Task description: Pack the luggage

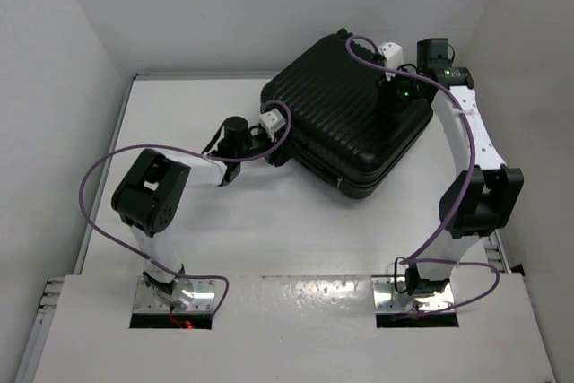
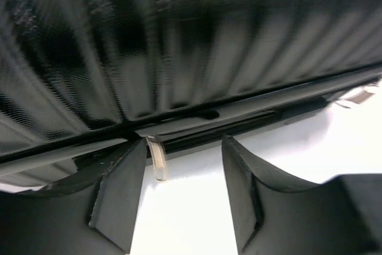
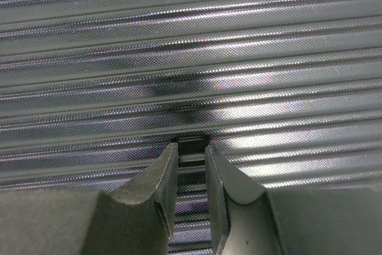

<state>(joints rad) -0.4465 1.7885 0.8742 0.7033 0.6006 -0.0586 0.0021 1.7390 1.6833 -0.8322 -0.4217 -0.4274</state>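
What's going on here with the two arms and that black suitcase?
Two robot arms are at the closed black luggage on the white table. The left pincer is open at its side seam, holding nothing. The right pincer, jaws narrowly apart, points at the ribbed top shell.

The left black-and-white six-joint arm (image 1: pixel 148 199) is bolted at the near edge of the white table (image 1: pixel 179 114), left of the middle. Its elbow is folded close to the left edge and its forearm is stretched level toward the table's middle. The left black two-finger gripper (image 2: pixel 179 189) is held low, its jaws set well apart with nothing gripped between them.

The right black-and-white six-joint arm (image 1: pixel 480 190) is raised along the right edge and bent inward near the far right corner. The right black two-finger gripper (image 3: pixel 191 189) is pointed downward, its jaws drawn almost together, only a narrow gap being left.
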